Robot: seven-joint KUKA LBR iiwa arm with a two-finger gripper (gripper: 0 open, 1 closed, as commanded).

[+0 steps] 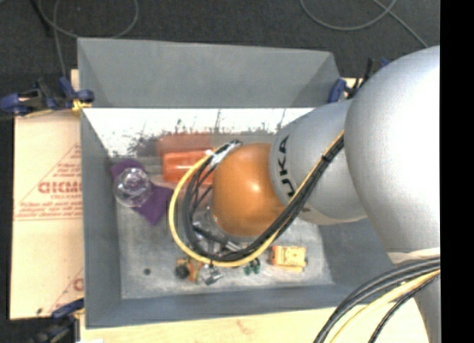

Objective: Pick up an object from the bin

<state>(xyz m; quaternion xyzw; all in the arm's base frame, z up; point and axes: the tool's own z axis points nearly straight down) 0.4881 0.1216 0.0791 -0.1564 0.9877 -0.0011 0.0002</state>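
I find the gripper [201, 254] low near the bin's front; whether apart or together, I cannot tell; beside it a small yellow-orange block [287, 258]; likely light, rigid; take its flat sides.

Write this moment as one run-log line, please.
gripper: low at grey metal bin front | near: small orange-brown piece, yellow-orange block | left: clear plastic cup

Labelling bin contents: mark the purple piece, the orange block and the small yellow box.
purple piece [154, 205], camera view, its lower flat part.
orange block [181, 164], camera view, its left half.
small yellow box [289, 258], camera view, its middle.
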